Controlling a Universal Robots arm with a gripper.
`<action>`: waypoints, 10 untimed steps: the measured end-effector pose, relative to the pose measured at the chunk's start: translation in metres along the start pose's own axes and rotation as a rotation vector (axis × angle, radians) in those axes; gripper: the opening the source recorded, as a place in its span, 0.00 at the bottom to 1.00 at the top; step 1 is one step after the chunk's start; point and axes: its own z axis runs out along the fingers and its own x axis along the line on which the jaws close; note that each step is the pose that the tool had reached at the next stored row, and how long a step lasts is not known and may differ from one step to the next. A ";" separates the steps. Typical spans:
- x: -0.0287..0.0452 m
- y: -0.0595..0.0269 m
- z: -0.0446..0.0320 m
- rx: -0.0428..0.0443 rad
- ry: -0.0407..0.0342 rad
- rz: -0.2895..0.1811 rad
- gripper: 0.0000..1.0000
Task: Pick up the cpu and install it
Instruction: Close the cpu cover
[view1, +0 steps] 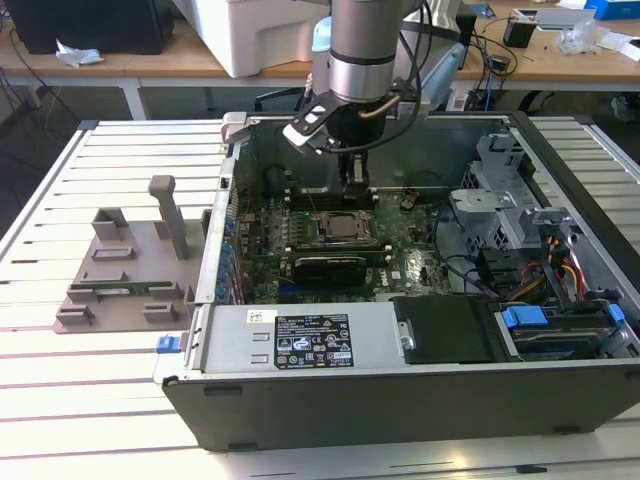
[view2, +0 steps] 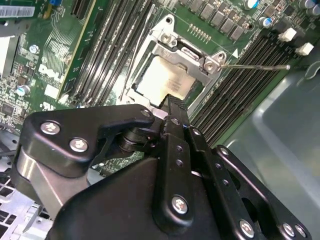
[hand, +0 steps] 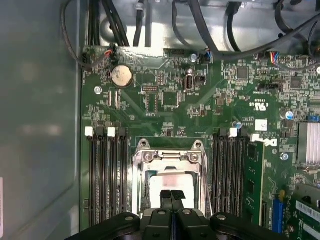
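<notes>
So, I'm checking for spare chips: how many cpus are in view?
1. The cpu lies inside the motherboard's socket frame, with the gripper close above it. The grey tray's recesses might hide another.

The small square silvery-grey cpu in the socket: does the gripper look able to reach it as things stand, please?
Probably yes. The small square silvery-grey cpu lies bare inside the shiny metal socket frame, and the gripper hangs close over it, jaws shut, with nothing between them.
</notes>
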 end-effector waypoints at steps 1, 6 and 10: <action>0.0001 -0.0013 0.0010 0.0000 -0.0001 0.000 0.11; 0.0006 -0.0115 0.0096 0.0000 -0.0001 0.000 0.11; 0.0010 -0.0200 0.0166 0.0001 -0.0002 0.000 0.11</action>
